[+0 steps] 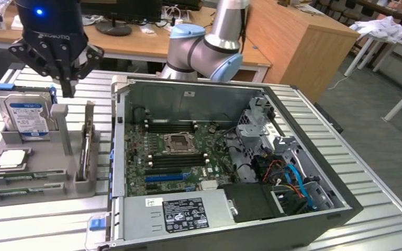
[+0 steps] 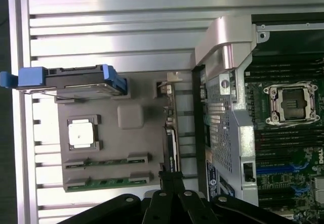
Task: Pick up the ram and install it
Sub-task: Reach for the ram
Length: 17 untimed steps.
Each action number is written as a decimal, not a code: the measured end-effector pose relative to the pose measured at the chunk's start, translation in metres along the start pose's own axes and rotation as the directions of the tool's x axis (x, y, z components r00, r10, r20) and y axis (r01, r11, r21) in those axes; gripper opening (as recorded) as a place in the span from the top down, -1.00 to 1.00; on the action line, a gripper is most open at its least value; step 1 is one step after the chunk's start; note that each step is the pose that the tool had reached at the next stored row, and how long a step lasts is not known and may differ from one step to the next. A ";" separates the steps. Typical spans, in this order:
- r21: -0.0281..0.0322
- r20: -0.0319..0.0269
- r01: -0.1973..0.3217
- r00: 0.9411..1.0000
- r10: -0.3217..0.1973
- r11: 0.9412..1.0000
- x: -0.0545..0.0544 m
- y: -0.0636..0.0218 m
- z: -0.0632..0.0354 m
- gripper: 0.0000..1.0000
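Above ribbed metal table (image 1: pixel 40 225) — gripper (image 1: pixel 68 93) closed, seemingly empty, ram (image 1: pixel 19 179) in tray (image 1: pixel 47 159), wooden desks (image 1: pixel 138 49) behind.

Arm's upper link (image 1: pixel 227 15) beyond top edge; power supply label (image 1: pixel 185 214) print illegibly small.

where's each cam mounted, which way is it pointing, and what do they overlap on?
Exterior view: off the arm, raised, looking down over the slatted metal table at the open grey computer case; shows the silver-and-blue arm and the black tool, shut.
Wrist view: on the wrist, looking straight down past the tool onto the grey parts tray.
Shared: the tray, the blue-labelled silver hard drive, the square processor socket.
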<state>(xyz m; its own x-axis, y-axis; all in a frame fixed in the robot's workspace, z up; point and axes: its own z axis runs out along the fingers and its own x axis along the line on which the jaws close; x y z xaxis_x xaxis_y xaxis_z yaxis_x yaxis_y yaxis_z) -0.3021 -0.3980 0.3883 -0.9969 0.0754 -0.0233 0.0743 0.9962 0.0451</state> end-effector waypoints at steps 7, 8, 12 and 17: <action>0.000 0.000 0.000 1.000 0.000 1.000 0.014 -0.0010 0.0001 0.79; 0.000 0.000 0.000 1.000 0.000 1.000 0.016 -0.0011 0.0002 0.79; 0.000 0.000 0.000 1.000 0.000 1.000 0.024 -0.0013 0.0002 0.79; 0.000 0.000 0.000 1.000 0.000 1.000 0.035 -0.0018 0.0001 0.79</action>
<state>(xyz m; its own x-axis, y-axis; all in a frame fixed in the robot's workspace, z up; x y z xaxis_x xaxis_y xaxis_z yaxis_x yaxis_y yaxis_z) -0.3367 -0.3973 0.3872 -0.9969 0.0753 -0.0233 0.0742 0.9962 0.0451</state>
